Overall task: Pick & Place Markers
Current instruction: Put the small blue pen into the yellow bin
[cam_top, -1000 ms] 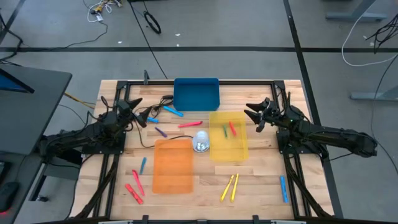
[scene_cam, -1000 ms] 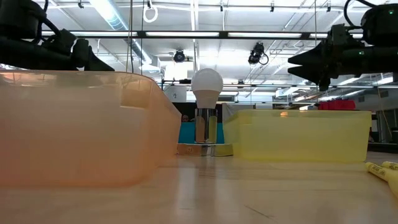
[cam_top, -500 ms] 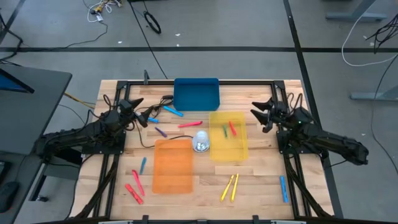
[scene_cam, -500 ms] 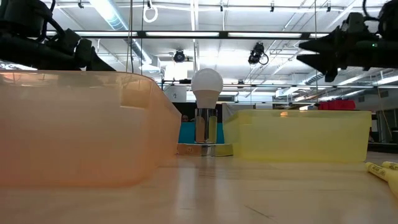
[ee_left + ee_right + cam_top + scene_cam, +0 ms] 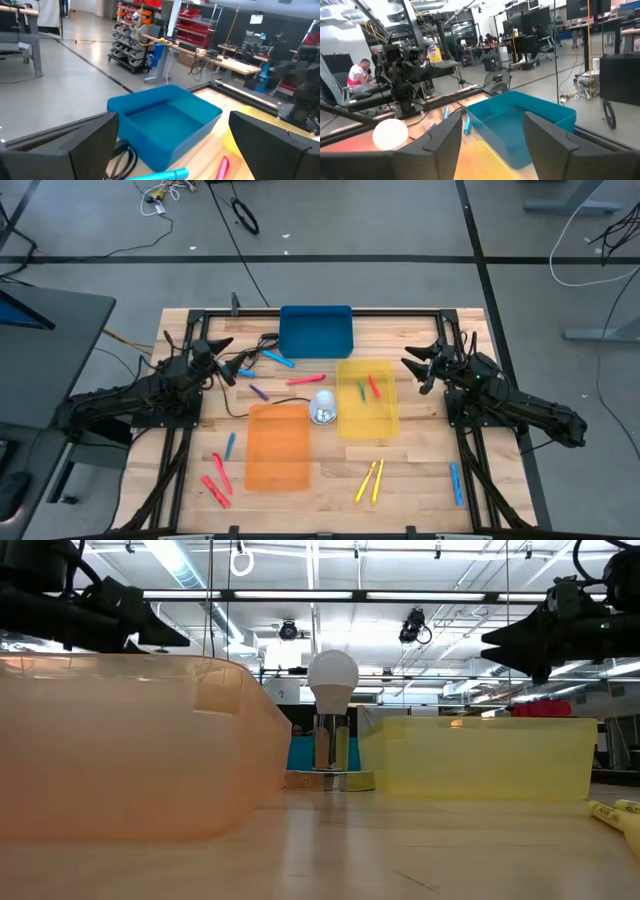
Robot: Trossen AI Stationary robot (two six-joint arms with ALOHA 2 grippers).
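Wooden bench (image 5: pixel 420 470) is dotted with markers (image 5: pixel 368 480), both sets of jaws are held apart and empty up high, so one marker should be reached slowly and squeezed across its middle.

From table height the orange tray (image 5: pixel 130 745) runs off the picture's left edge and hides every marker behind it; only two yellow markers (image 5: pixel 618 814) show, cut by the right edge. Through the yellow tray (image 5: pixel 490 755) wall nothing inside can be made out. In the left wrist view a light blue marker (image 5: pixel 160 175) and a red marker (image 5: pixel 222 167) are cropped by the bottom edge. In the right wrist view the light bulb (image 5: pixel 390 134) is blurred, and what are probably seated people (image 5: pixel 359 75) stay indistinct
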